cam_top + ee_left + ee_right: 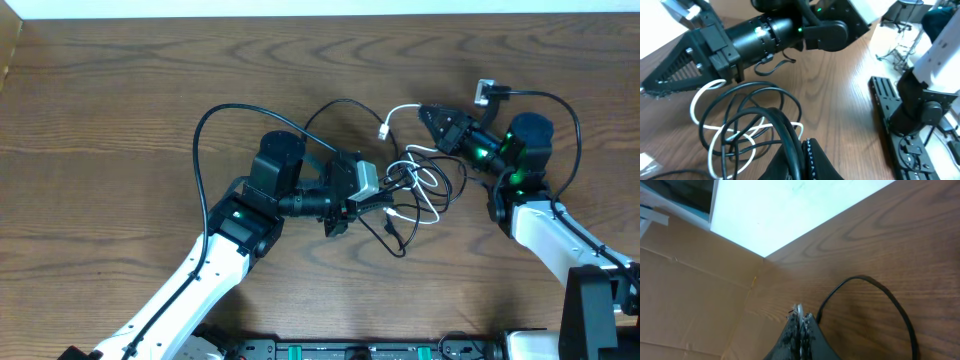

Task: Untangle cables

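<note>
Overhead: cables [420, 185] light, floppy; left end effector [388, 196] clamps them, right end effector [424, 112] closed; grab near plugs.

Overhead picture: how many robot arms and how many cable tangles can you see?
Arms: 2, the left arm and the right arm
Cable tangle: 1
Total: 3

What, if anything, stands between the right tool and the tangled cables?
Nothing visible. The right tool, shut, sits at the edge of the cables; the white cable runs right up to its tip.
</note>
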